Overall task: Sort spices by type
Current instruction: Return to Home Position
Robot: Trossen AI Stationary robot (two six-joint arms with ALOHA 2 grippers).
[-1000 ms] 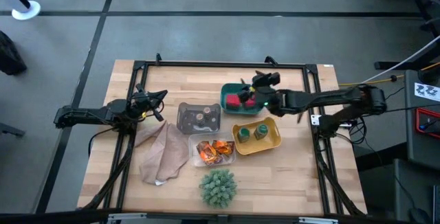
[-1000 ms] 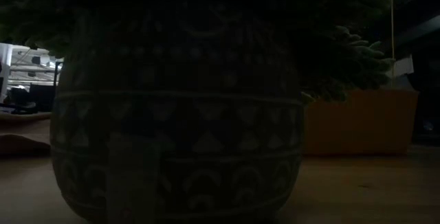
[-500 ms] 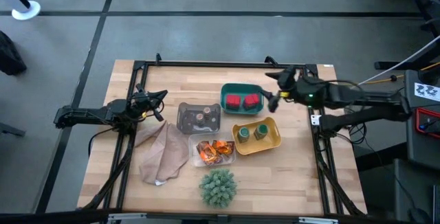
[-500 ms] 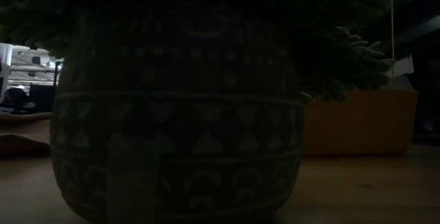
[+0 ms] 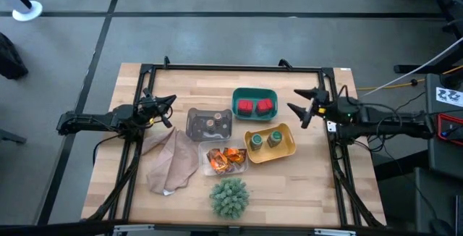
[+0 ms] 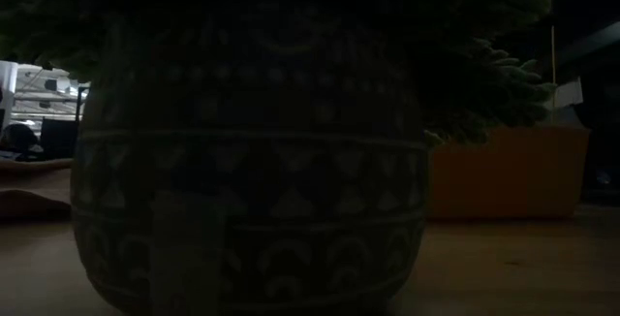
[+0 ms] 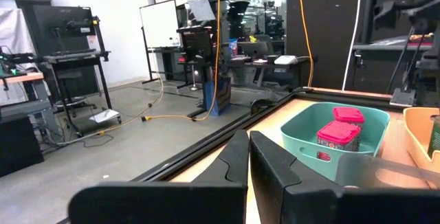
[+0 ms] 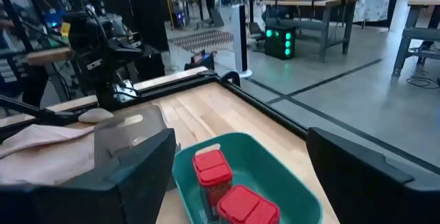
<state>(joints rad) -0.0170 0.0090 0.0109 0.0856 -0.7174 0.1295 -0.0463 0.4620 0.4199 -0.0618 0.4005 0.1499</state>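
Two red tubs (image 5: 255, 106) stand side by side in the teal tray (image 5: 255, 93); the right wrist view shows the red tubs (image 8: 212, 168) from close by. Two green jars (image 5: 265, 140) stand in the yellow tray (image 5: 288, 148). The orange sachets (image 5: 226, 158) lie in the clear tray. Two brownish-topped jars (image 5: 215, 120) stand in the grey tray (image 5: 197, 124). My right gripper (image 5: 298, 108) hangs open to the right of the teal tray, touching nothing. My left gripper (image 5: 168, 109) waits shut at the table's left, left of the grey tray.
A beige cloth (image 5: 172, 162) lies crumpled near the table's left side. The spiky green plant ball (image 5: 230, 196) stands at the near edge, and its pot (image 6: 252, 180) fills the low view. Bare wood shows along the far edge and at the near right corner.
My right gripper has drawn back from over the teal tray toward the table's right edge. Both red tubs now show in the teal tray, where one was covered by the gripper. My left arm has kept still.
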